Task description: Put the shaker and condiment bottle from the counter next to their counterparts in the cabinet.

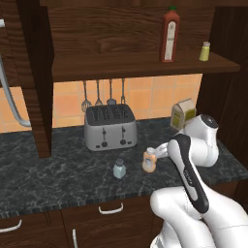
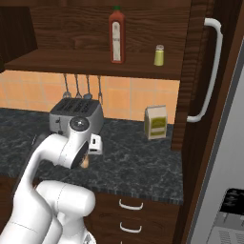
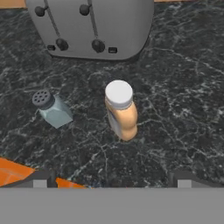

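Note:
The orange-tan condiment bottle [image 3: 121,114] with a white cap stands upright on the black marbled counter [image 3: 183,109], in front of the toaster. To its left stands the pale blue-grey shaker [image 3: 51,109]. The base views show the same pair, condiment bottle [image 1: 149,160] and shaker [image 1: 119,169]. My gripper [image 3: 111,179] hovers above the bottle, open, its fingertips [image 3: 40,178] set wide with nothing between them. On the cabinet shelf [image 1: 121,65] stand the counterparts, a tall dark red bottle [image 1: 170,35] and a small yellow-green shaker [image 1: 205,51].
A silver toaster [image 1: 110,127] sits behind the two small items. A pale carton [image 1: 183,113] stands at the back right of the counter. Utensils [image 1: 98,94] hang on the tiled wall. A dark side panel [image 1: 38,82] rises at left; a cabinet door handle [image 2: 214,71] is at right.

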You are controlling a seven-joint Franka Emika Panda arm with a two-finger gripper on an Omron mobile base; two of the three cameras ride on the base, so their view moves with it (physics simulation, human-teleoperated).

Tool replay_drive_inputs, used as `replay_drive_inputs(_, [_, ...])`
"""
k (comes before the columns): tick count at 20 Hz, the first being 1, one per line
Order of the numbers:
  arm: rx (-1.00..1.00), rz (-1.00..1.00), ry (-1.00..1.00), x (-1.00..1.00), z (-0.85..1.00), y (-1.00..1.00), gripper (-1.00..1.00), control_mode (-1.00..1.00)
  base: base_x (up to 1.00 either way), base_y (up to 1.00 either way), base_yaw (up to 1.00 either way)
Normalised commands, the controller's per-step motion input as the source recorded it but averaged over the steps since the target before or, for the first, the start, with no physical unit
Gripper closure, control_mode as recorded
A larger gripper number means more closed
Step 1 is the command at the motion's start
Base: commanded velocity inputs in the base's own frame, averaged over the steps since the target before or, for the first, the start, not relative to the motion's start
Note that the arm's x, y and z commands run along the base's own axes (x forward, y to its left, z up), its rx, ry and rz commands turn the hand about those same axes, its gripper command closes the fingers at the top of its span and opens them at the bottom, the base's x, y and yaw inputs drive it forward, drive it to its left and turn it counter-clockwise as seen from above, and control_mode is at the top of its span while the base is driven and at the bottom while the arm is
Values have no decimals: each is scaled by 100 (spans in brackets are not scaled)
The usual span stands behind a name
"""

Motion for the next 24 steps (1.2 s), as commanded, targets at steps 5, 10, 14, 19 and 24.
replay_drive_inputs(5, [0,0,0,24,-28,0,-100,-100,0,0,0])
replay_drive_inputs(10, [0,0,0,12,-27,0,-100,-100,0,0,0])
replay_drive_inputs(14, [0,0,0,9,-26,0,-100,-100,0,0,0])
replay_drive_inputs(19, [0,0,0,5,-23,0,-100,-100,0,0,0])
replay_drive_inputs(24, [0,0,0,4,-20,10,-100,-100,0,0,0])
